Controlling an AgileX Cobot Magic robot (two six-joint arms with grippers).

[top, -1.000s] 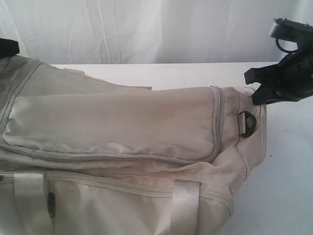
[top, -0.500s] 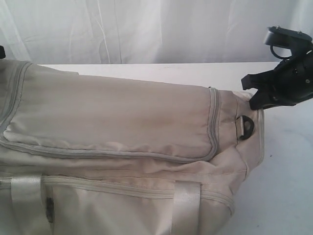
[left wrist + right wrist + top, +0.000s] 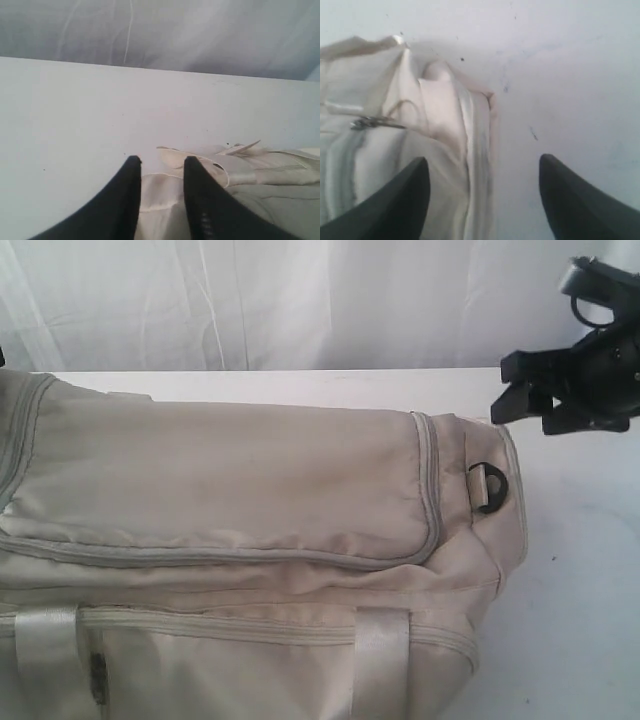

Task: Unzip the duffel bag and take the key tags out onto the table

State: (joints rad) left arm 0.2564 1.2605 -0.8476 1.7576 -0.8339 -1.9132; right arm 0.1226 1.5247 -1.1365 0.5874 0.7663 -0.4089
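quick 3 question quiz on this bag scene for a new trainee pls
1. True or false: the right gripper is clamped on the duffel bag.
2. Where is the black ring?
A) on the outside of the bag, at the end nearest the right gripper
B) held in the right gripper
C) tucked inside the bag
3. Short answer: are any key tags in view?

Key
1. False: its jaws stand wide open.
2. A
3. No, none show in any view.
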